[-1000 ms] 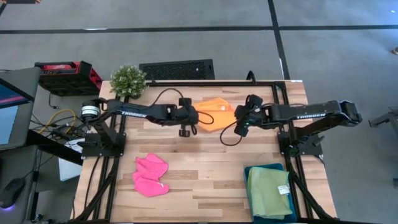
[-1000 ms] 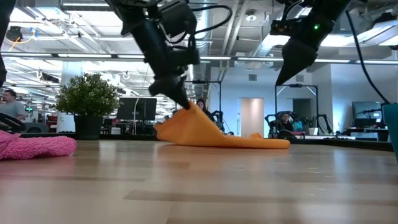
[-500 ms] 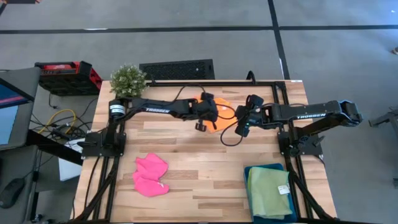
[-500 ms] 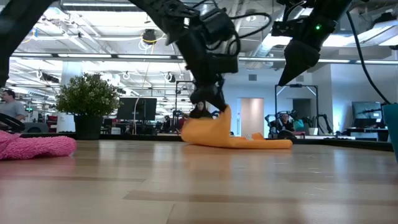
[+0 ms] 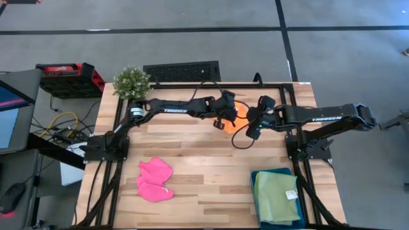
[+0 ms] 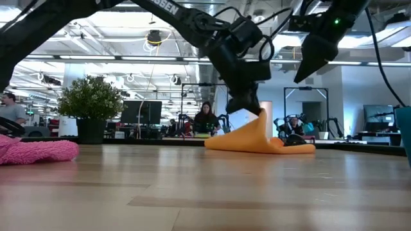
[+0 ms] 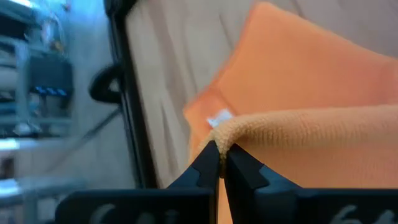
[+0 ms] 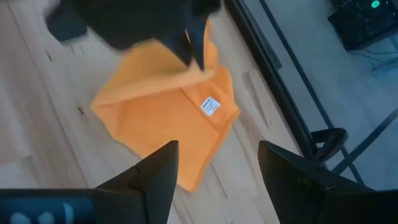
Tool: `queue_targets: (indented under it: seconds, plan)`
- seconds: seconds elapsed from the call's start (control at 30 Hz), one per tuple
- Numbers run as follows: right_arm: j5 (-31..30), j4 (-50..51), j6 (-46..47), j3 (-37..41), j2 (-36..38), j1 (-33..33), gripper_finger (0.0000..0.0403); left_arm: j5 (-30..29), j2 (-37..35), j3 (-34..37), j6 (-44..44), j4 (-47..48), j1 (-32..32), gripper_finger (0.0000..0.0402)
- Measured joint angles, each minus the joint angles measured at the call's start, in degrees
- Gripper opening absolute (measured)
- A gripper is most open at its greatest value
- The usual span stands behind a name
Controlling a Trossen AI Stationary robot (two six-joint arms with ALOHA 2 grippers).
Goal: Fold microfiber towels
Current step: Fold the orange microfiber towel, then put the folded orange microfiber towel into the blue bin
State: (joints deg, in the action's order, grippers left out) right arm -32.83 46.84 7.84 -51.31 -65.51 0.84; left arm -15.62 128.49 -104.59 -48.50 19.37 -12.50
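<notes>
The orange towel point(image 5: 240, 114) lies at the table's far middle, also seen in the low view point(image 6: 270, 142) and the right wrist view point(image 8: 163, 118). My left gripper point(image 6: 252, 108) is shut on a raised part of it. My right gripper point(image 8: 214, 171) is open and empty, hovering above the towel's right side point(image 5: 253, 125). The hot pink towel point(image 5: 155, 179) lies crumpled at the near left. The light green towel point(image 5: 276, 197) lies folded on the teal tray point(image 5: 259, 175). No yellow towel shows. My left gripper pinches a rolled edge of the orange towel point(image 7: 231, 132) between its two fingertips, coming from above and pointing down. That part stands up as a peak point(image 6: 259, 119) above the table. The rest of the towel lies on the table beneath it point(image 6: 282, 146).
A potted plant point(image 5: 132, 82) stands at the far left corner. The teal tray sits at the near right corner. Bare wood lies across the table's middle and near side point(image 5: 211, 172). People and desks show in the room behind.
My left gripper has gone toward the table's right edge, still shut on the orange towel. It has drawn the towel's left part up and over the rest, which stayed on the table, so the towel now lies narrower and doubled over.
</notes>
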Motion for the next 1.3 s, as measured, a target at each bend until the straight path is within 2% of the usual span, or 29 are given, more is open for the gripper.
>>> queue_targets:
  seconds: [0.27,0.7,1.13,1.3]
  plan:
    - [0.0,1.0,0.3,0.0,3.3,0.0,0.0244,5.0,2.3,-0.4,-6.1,-7.9,-0.5,0.0000]
    - [0.1,1.2,0.3,0.0,4.8,0.0,0.0244,6.3,3.9,-0.3,-5.3,-11.0,-0.6,0.0003]
    - [0.1,1.2,0.0,0.0,4.8,0.0,0.0244,6.3,3.9,-0.3,-2.0,-11.6,-0.4,0.0104]
    - [0.1,3.4,-2.5,0.0,4.8,-0.1,0.0244,5.7,3.8,-0.3,0.4,-11.4,0.3,0.0126]
